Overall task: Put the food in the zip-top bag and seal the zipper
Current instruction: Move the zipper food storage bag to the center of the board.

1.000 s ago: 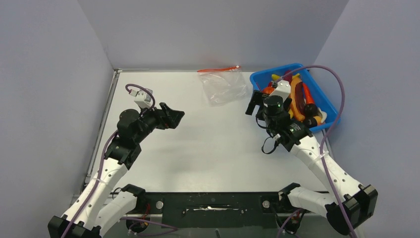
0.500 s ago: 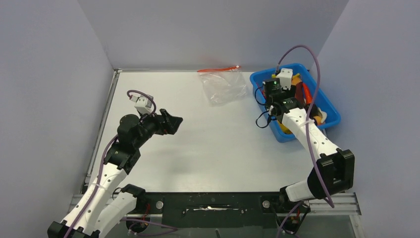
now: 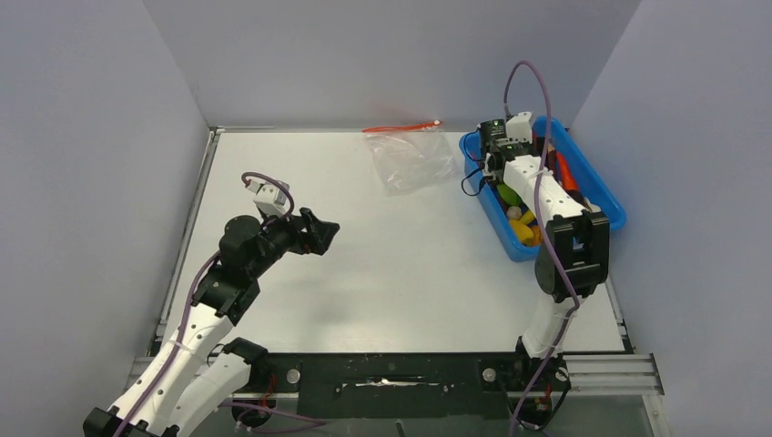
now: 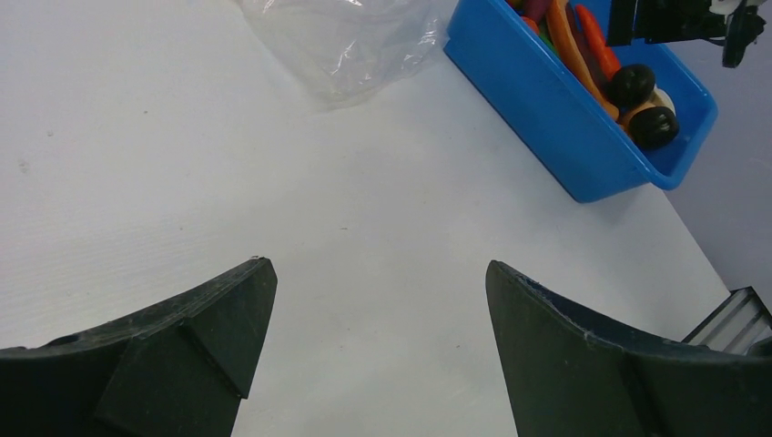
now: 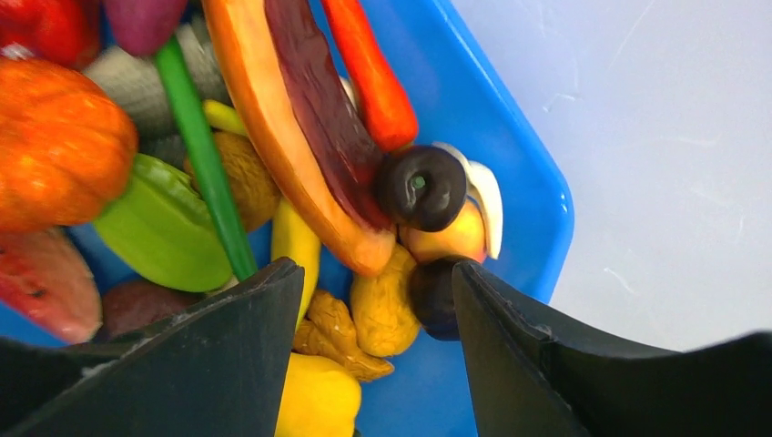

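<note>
The clear zip-top bag (image 3: 411,159) lies flat at the back of the table, its red-orange zipper (image 3: 401,127) along the far edge. It also shows in the left wrist view (image 4: 346,36). The food fills the blue tray (image 3: 612,217): an orange round piece (image 5: 55,155), a green piece (image 5: 164,228), a carrot (image 5: 369,73), a black round piece (image 5: 421,187) and a brown-yellow lumpy piece (image 5: 382,305). My right gripper (image 3: 499,164) (image 5: 378,273) hangs open over the tray's food, holding nothing. My left gripper (image 3: 319,232) (image 4: 378,269) is open and empty above bare table, left of centre.
The blue tray (image 4: 564,118) stands at the back right against the side wall. Grey walls close in the table on the left, back and right. A purple cable (image 3: 523,77) arches above the right wrist.
My right arm has swung from beside the tray's left side to above its far end, gripper pointing down into the food. My left gripper has shifted only slightly.
</note>
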`<action>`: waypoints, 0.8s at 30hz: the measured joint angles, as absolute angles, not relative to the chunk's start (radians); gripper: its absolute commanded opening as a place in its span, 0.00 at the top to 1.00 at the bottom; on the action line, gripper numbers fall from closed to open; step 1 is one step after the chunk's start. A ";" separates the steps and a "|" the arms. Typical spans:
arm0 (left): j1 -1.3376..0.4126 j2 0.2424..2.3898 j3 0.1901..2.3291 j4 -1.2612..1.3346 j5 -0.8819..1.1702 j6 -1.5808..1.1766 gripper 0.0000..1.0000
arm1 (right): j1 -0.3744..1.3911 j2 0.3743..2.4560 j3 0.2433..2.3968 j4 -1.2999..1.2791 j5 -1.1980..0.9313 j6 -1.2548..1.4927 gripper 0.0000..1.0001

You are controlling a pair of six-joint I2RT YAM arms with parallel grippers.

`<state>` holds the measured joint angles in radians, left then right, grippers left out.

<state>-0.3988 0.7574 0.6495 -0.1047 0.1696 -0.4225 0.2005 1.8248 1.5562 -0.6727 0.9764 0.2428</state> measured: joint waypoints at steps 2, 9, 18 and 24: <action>-0.408 0.749 0.649 -0.110 0.159 -0.412 0.14 | 0.189 1.857 1.563 -0.696 0.986 0.242 0.36; -0.420 0.723 0.627 -0.116 0.138 -0.388 0.14 | 0.077 1.871 1.544 -0.692 0.956 0.224 0.34; -0.420 0.722 0.626 -0.119 0.104 -0.372 0.14 | 0.101 1.862 1.488 -0.605 0.756 0.171 0.34; -0.419 0.715 0.626 -0.137 0.067 -0.359 0.14 | 0.220 1.819 1.502 -0.524 0.625 0.159 0.35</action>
<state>-0.4191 0.7155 0.6258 -0.1371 0.0669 -0.3588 0.2199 1.8191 1.5021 -0.5236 0.6250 0.1593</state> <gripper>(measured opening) 0.862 0.656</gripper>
